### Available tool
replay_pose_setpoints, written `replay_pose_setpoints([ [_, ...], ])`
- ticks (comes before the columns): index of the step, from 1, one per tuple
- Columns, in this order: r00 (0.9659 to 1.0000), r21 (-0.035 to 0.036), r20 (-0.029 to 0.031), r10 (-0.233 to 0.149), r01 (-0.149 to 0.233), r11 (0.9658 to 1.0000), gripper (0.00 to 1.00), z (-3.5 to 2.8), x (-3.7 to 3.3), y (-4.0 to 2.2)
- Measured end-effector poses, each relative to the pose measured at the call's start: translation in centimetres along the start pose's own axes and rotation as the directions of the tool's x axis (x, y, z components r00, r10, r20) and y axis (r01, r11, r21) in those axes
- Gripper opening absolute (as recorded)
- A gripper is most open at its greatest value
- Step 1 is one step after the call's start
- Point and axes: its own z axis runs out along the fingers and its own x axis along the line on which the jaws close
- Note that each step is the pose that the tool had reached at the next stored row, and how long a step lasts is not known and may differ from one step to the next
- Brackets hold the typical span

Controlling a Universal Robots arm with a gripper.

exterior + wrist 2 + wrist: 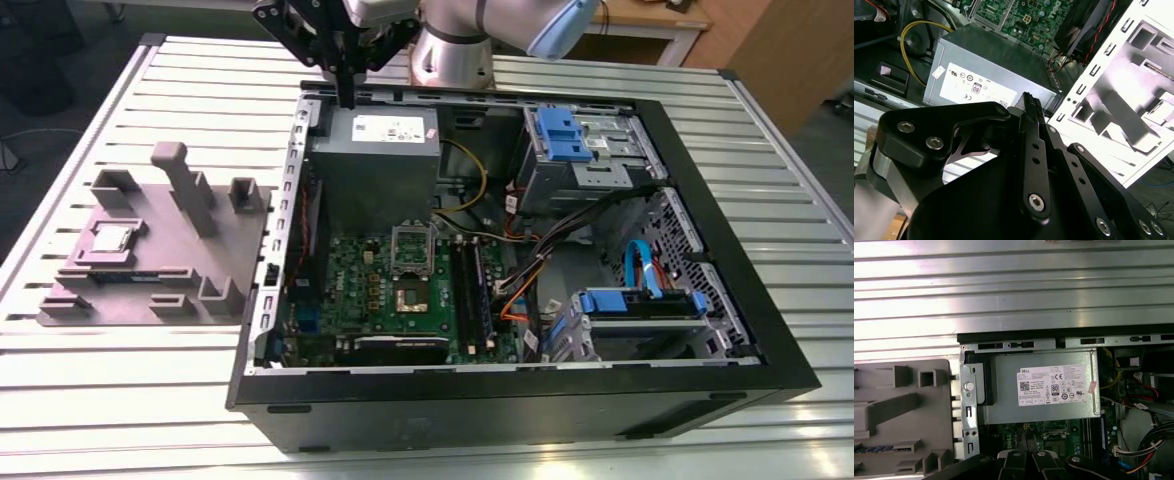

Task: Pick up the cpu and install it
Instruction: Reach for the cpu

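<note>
While my arm hangs over the far rim of the case (534, 410), my pincer (347, 90) is clenched. The two fingers meet at their tips and grasp nothing. In the second wrist view the ribbed fingertips (1030, 106) lie closed together above the PSU (989, 65). In the exterior view the tip points down at the far edge of the PSU (376, 150), just inside the case wall.

The cpu (111, 238) lies flat, metal top up, in a square recess of the grey tray (167, 250). The tray rests on the slatted table (107, 400), beside the case on the exterior view's left. The cpu is well apart from my pincer.

Inside the case, the board (347, 300) lies flat on the tray side, next to the PSU. Its socket (410, 297) stands open, with the frame (411, 240) folded back toward the PSU. Black memory slots (467, 285) run beside the socket on the exterior view's right.

In the first wrist view the PSU (1041, 387) shows its label face up, and the tray (904, 415) sits just beside the case wall.
</note>
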Motion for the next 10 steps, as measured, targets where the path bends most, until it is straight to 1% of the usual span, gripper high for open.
replay_pose_setpoints([
  [10, 1.0000, 0.0000, 0.0000, 0.000, 0.000, 1.0000, 0.10, 0.00, 0.30, -0.02],
])
